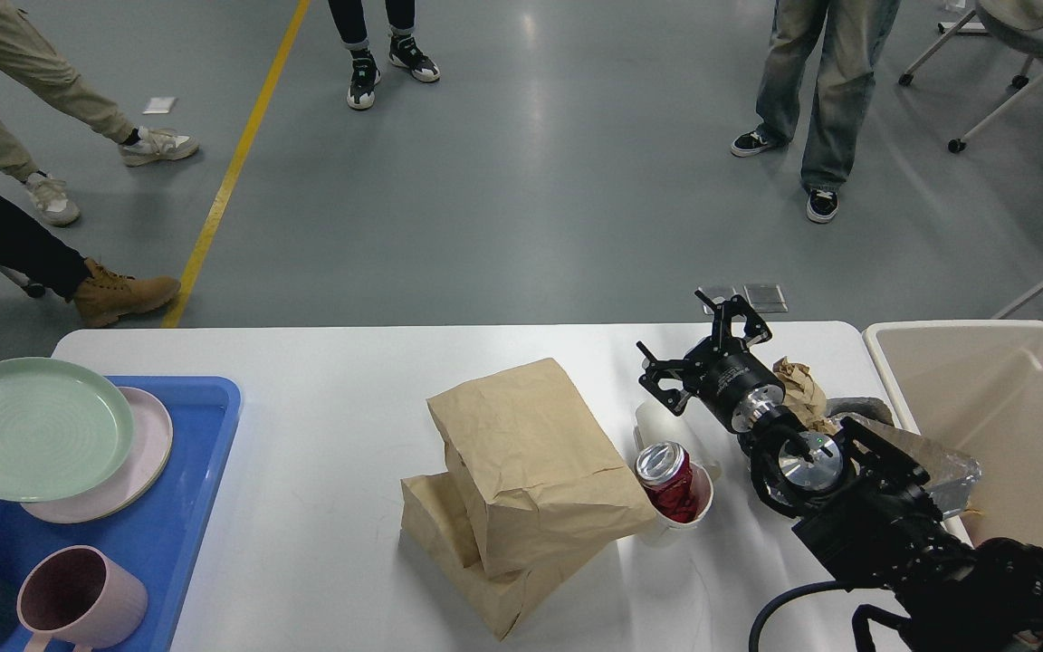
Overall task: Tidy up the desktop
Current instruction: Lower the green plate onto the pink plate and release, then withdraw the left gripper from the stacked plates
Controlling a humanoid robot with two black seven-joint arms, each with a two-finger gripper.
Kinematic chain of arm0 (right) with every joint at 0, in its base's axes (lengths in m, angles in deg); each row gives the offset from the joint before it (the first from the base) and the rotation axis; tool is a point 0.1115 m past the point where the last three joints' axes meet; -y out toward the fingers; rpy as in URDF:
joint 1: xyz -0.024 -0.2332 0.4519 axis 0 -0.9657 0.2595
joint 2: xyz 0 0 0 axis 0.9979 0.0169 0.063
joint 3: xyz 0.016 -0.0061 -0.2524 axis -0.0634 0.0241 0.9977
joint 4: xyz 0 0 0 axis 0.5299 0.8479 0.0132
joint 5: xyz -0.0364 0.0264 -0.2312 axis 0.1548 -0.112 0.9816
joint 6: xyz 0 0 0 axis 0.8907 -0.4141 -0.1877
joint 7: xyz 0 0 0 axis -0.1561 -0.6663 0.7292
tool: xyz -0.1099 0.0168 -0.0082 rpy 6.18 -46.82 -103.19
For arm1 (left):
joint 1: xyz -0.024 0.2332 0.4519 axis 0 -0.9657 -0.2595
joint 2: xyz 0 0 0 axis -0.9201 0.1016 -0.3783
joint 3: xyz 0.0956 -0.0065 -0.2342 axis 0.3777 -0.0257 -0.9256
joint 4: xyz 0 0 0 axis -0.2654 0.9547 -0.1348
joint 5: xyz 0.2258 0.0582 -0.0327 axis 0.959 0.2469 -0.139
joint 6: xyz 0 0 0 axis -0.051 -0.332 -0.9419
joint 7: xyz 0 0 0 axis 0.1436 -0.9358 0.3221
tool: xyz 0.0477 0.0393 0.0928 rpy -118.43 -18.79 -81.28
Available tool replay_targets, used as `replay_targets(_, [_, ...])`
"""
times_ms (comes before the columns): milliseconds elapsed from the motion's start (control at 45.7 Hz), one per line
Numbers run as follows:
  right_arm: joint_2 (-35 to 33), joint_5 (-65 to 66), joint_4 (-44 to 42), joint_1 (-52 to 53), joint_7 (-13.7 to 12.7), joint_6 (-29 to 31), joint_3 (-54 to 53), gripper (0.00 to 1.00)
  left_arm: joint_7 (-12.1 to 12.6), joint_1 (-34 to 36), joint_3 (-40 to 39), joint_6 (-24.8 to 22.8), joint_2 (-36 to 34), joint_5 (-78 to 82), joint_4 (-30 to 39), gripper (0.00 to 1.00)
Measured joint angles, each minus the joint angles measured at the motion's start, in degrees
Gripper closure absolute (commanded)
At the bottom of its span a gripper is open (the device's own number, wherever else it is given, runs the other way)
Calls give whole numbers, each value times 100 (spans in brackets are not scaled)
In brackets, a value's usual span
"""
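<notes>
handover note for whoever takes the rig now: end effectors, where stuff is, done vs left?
Right end effector: open, empty, over the white rectangular desktop near the crumpled brown paper wad.
Left end effector: only a dark part at the left edge, holding the green plate above the blue tray.
Done: pink plate and pink mug sit in the blue tray.
Left: two brown paper bags, red can in white cup, wad. Beige bin at right.

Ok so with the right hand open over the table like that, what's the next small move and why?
Probably lower the right hand onto the crumpled brown paper just beside it and close. The hand is open and empty, that wad lies loose on the desktop, and the beige bin stands right next to it. The red can in the white cup could follow.
</notes>
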Motion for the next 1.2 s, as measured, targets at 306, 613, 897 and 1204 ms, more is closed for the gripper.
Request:
replay_targets(306, [4, 0, 0, 0, 0, 0, 0, 0, 0, -362, -131, 0, 310, -16, -300, 100])
replay_targets(613, [2, 0, 0, 0, 0, 0, 2, 0, -16, -459, -273, 0, 438, -37, -481, 96])
replay_targets(897, [2, 0, 0, -2, 0, 0, 1, 0, -19, -465, -283, 0, 483, -211, -502, 54])
replay_targets(1204, [0, 0, 0, -2, 0, 0, 1, 0, -18, -436, -280, 0, 433, -461, -512, 15])
